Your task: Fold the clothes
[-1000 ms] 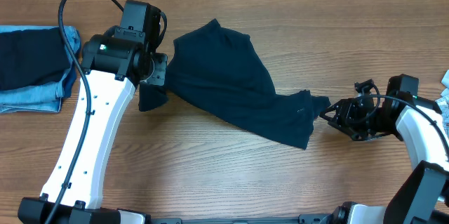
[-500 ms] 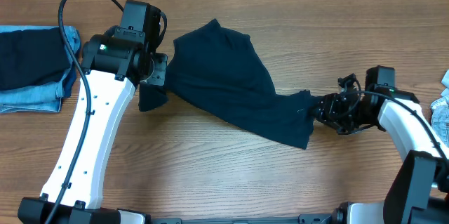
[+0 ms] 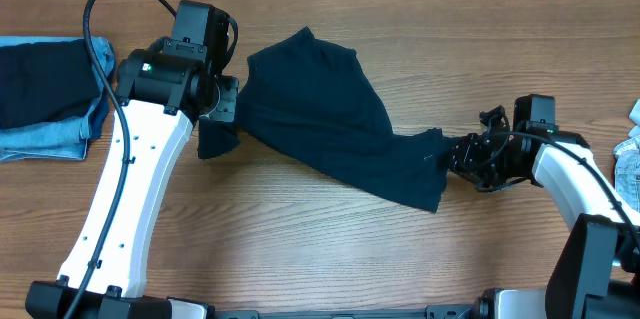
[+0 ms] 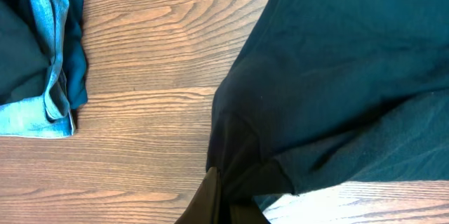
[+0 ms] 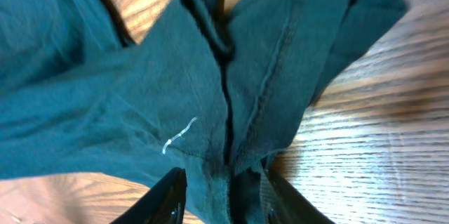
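Wooden tabletop, grain running left to right, bare at lower centre.

Navy shirt: largest item, mid-frame in the overhead view. It lies as a crumpled slanted band from upper centre down toward centre right. It is not flat, no clean edges show, and no fold has been made.

Stack of clothes, far left edge: a dark navy piece on top of light blue denim, squared up, well apart from the shirt. It looks finished. The left wrist view has it in the upper left corner, with the denim hem showing under the dark cloth.

Left end effector, upper left of centre: pressed together, pinching the shirt's left edge. A small flap of cloth hangs below the pinch.

Right end effector, centre right, at the shirt's narrow right tip. In the right wrist view its fingers stand on either side of a bunched, seamed corner. They are not clamping it yet.

Pale crumpled item, right edge, cut off by the frame; unidentifiable.

White thread fleck on the shirt, near the right fingers.

Judgement: the stack is done and this shirt is barely begun. With both ends attended, stretching it flat comes first, then all the folds and placement.
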Controlling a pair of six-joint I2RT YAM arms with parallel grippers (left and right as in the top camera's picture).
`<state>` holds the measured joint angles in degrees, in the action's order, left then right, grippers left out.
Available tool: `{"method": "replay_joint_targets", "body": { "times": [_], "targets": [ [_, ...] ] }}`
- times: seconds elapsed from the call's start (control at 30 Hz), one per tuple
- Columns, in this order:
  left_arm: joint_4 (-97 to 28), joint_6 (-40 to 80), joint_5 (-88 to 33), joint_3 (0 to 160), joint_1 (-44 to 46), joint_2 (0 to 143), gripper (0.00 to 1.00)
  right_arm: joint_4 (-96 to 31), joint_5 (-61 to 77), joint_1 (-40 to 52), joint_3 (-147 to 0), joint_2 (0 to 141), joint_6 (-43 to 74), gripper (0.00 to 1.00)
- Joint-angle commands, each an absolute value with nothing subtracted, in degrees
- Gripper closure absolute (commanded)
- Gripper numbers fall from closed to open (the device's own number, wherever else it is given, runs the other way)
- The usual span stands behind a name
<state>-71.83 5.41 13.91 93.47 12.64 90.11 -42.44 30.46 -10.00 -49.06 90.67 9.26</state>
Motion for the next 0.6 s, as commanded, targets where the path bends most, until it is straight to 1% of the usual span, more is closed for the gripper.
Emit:
{"method": "replay_joint_targets", "body": {
  "times": [0.0, 0.03, 0.07, 0.1, 0.17, 0.27, 0.43, 0.57],
  "targets": [
    [-71.9, 4.3, 13.9, 95.0, 12.4, 89.9, 0.96, -41.2, 31.2, -9.3, -47.5, 90.9, 10.6, 0.65],
    [-71.9, 4.3, 13.9, 95.0, 12.4, 89.9, 0.96, -40.9, 31.8, -9.3, -47.2, 90.9, 10.5, 0.66],
    [-72.0, 4.3, 13.9, 95.0, 12.3, 89.9, 0.96, -40.8, 32.5, -9.3, -47.2, 90.9, 10.5, 0.68],
    [-72.0, 4.3, 13.9, 95.0, 12.3, 89.9, 0.96, -40.5, 32.7, -9.3, -47.2, 90.9, 10.5, 0.73],
    [-72.0, 4.3, 13.9, 95.0, 12.3, 89.9, 0.96, -40.3, 32.7, -9.3, -47.2, 90.9, 10.5, 0.77],
    [-72.0, 4.3, 13.9, 95.0, 12.3, 89.9, 0.96, -40.3, 32.7, -9.3, -47.2, 90.9, 10.5, 0.89],
    [-72.2, 4.3, 13.9, 95.0, 12.4, 89.9, 0.96, -40.1, 32.7, -9.3, -47.2, 90.9, 10.5, 0.96],
    [-72.2, 4.3, 13.9, 95.0, 12.3, 89.9, 0.96, -40.6, 33.9, -9.3, -47.4, 90.8, 10.5, 0.96]
  ]
}}
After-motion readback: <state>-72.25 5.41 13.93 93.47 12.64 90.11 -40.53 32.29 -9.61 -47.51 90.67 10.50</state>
